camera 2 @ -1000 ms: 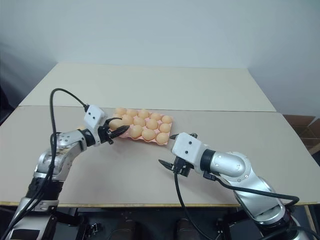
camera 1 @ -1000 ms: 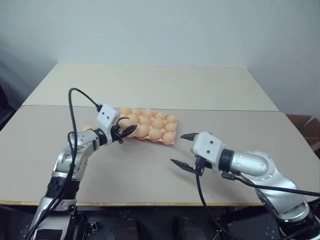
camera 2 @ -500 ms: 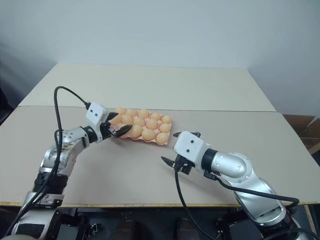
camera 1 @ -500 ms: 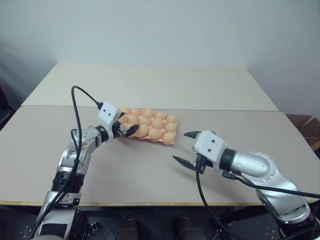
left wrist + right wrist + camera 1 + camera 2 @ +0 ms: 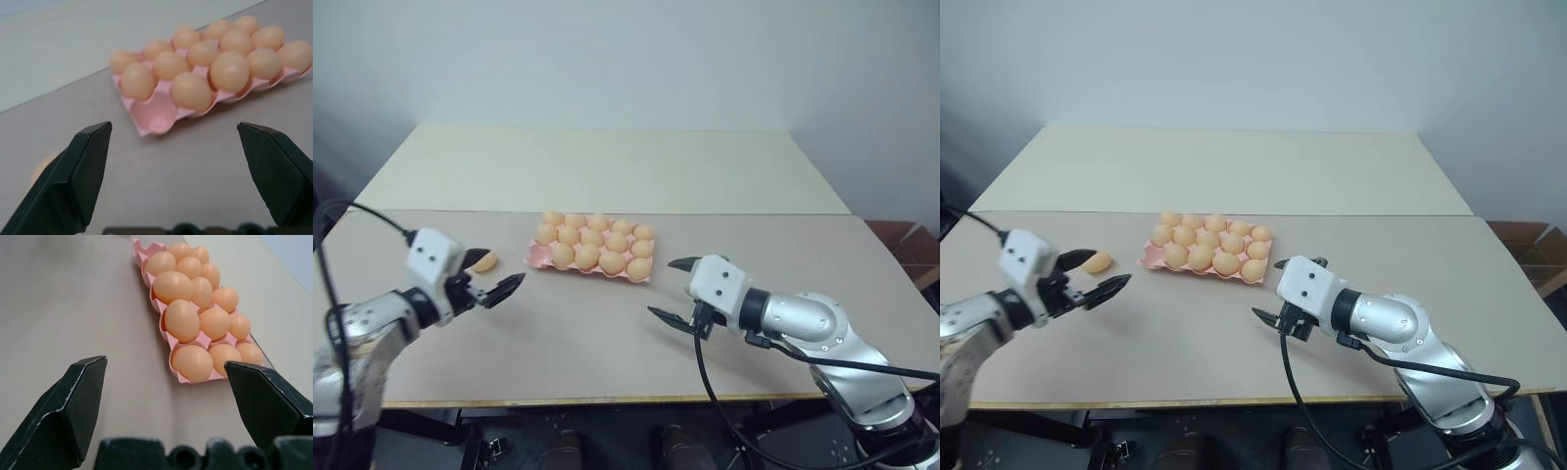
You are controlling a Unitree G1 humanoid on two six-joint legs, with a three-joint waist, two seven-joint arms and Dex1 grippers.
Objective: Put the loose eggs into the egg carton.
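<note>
Partly hidden, partly cropped, partly soft

The loose egg (image 5: 485, 261) peeks out at about nine o'clock from the egg carton (image 5: 537, 258), its near side covered by the upper finger of the left gripper (image 5: 493, 274); in the left wrist view that same egg is a blurred smudge, half behind a black finger (image 5: 78, 176). Both wrist views crop their own fingers at the lower edge, so the finger roots can't be made out. In the right wrist view the far corner pockets of the carton sit too small and crowded to tell whether each one is filled. The surface (image 5: 607, 343) runs off the frame at three and nine o'clock.
</note>
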